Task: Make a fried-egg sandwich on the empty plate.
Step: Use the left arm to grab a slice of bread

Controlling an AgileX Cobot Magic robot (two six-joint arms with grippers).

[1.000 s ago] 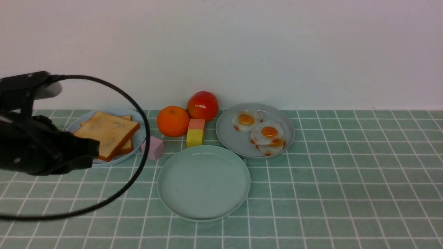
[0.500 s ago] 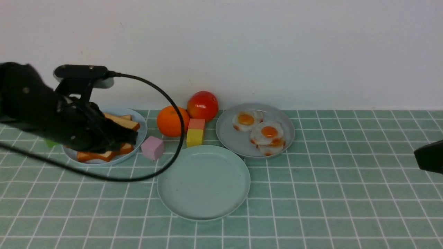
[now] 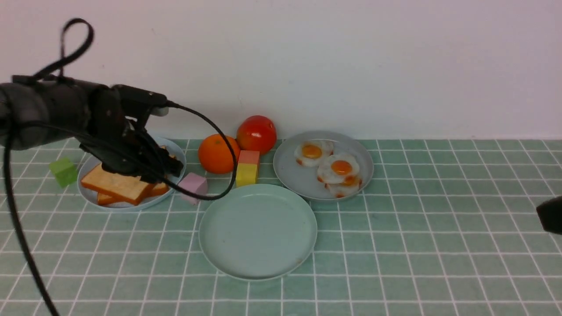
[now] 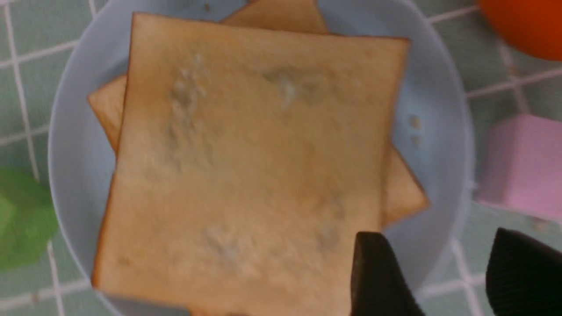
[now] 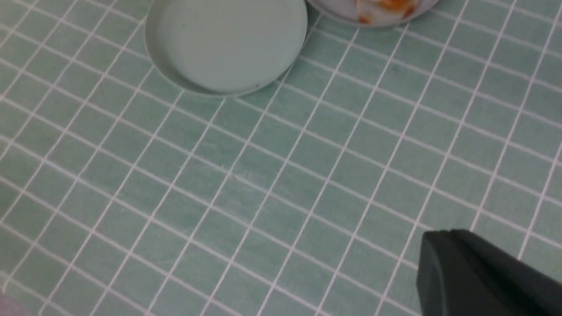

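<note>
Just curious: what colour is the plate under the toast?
Pale blue plate, best in left wrist view.

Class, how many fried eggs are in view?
3 fried eggs on the grey plate: one far left, one central, one nearest, partly under the central egg; others could hide beneath.

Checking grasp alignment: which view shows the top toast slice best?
Left wrist view: the top toast slice fills the frame from above, with only a corner behind the left gripper. Front view shows it low-angle, partly behind the arm. Right wrist view misses it.
</note>
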